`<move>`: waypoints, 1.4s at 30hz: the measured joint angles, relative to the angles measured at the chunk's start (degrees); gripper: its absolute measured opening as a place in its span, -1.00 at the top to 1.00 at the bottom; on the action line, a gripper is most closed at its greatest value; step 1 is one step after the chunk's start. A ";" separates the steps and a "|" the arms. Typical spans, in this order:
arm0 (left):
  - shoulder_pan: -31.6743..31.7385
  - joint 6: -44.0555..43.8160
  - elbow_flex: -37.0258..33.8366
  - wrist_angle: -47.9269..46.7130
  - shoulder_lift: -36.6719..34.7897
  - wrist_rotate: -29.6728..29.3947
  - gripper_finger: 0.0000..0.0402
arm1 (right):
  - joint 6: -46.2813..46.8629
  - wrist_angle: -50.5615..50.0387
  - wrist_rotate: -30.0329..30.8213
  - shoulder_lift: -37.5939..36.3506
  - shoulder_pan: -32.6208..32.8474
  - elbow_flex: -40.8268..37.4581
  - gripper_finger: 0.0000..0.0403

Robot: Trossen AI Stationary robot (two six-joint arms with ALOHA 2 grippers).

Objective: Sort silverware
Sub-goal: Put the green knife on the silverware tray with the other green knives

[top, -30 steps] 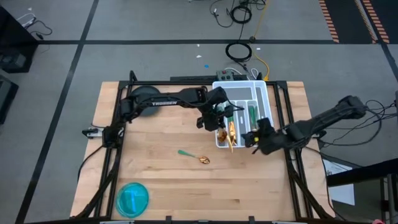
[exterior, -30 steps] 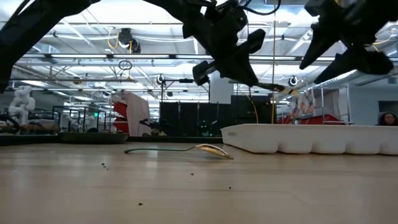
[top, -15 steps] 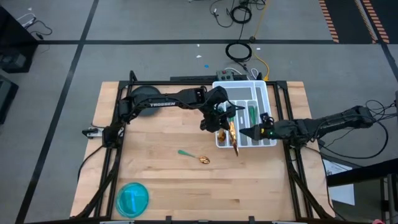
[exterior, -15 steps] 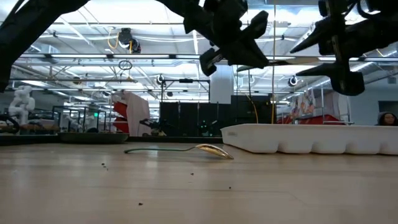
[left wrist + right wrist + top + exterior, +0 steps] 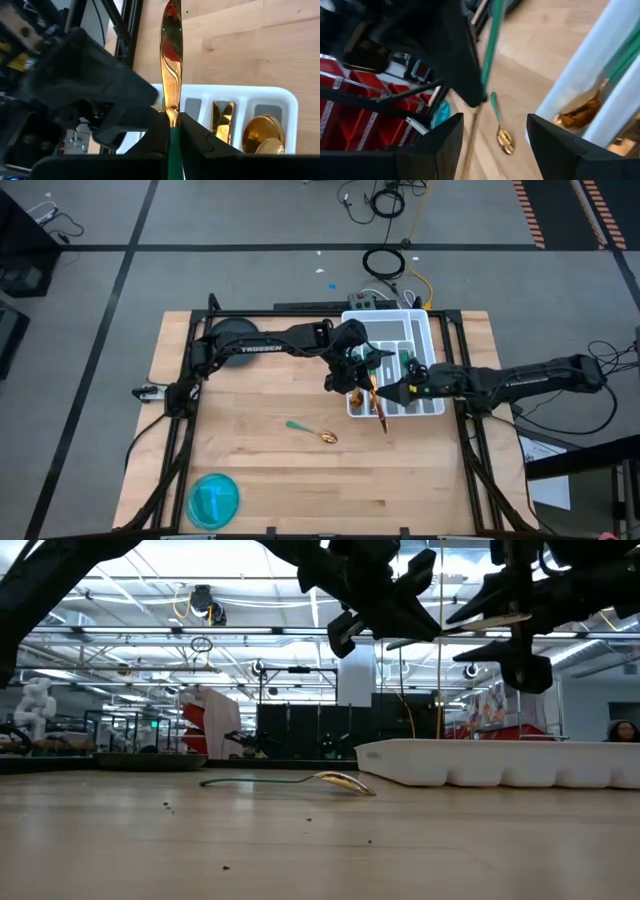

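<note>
Right arm swung in over the last second: its gripper (image 5: 392, 393) was already over the tray's (image 5: 425, 330) near edge, now it sits there right beside the left gripper (image 5: 362, 380), fingers (image 5: 440, 145) spread wide with nothing between them. Left gripper barely moved and is clamped on a knife's (image 5: 171, 60) teal handle, gold blade sticking out past the tray's near edge over the wood. In the low view the knife (image 5: 440, 635) is held roughly level, well above the tray rim. Read: this looks like a handoff being set up, right arm coming to take the knife, or else just crowding in; I can't tell which. Knife isn't binned yet. One spoon (image 5: 314, 431) is loose on the table (image 5: 260, 480), well apart from both grippers; the tray already holds gold heads and teal handles in several slots. So mostly sorted, two pieces left by my count. Room: tight at the tray's near-left corner, both grippers and the blade stacked there, and the right fingers are close to the left wrist housing, so a collision is the main risk. Open wood to the left and toward the bowl (image 5: 213, 500); the spoon has clear approach all round.
</note>
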 joint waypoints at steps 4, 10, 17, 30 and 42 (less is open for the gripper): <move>-0.01 -0.09 0.00 0.04 0.00 0.02 0.89 | -0.04 1.42 -2.64 2.52 -0.65 -0.01 -0.06; -0.01 -0.09 0.00 0.03 0.00 0.02 0.89 | -1.05 6.54 -5.67 6.52 -0.60 -0.01 -0.05; -0.01 -0.11 0.00 -0.14 0.00 0.00 0.89 | -2.64 8.76 -6.21 7.68 -0.58 -0.01 0.23; -0.01 -0.11 0.00 -1.78 0.00 -0.02 0.89 | -3.28 9.93 -7.18 7.14 -0.30 -0.01 0.52; -0.70 -0.10 0.00 -1.62 0.00 -0.02 0.89 | -5.23 9.59 -10.17 7.14 -0.28 -0.04 0.77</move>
